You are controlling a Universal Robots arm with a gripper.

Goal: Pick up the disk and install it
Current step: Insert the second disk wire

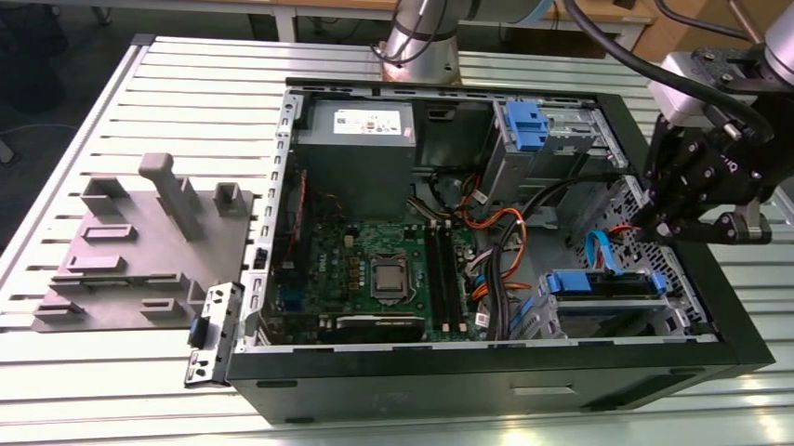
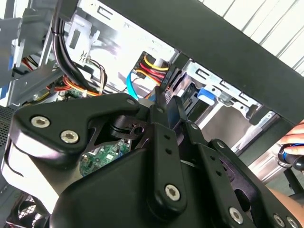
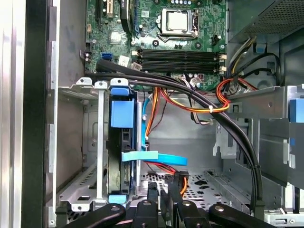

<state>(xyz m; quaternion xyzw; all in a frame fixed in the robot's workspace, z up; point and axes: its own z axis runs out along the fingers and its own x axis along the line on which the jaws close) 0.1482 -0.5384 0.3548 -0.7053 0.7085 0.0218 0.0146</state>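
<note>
The disk sits in the metal drive cage at the case's front corner, on the exterior view's right, its blue rails showing. In the first wrist view the disk stands edge-on in the cage slot, with a blue tab on top. My gripper hangs over the case's right wall, above and behind the cage. Its fingertips are slightly open with nothing between them, a short way from the disk. In the second wrist view the gripper points into the case.
A blue flat cable and orange-red wires run between the gripper and the disk. The motherboard, power supply and upper bay with a blue latch fill the case. A grey fixture plate lies left. A hand rests outside the case.
</note>
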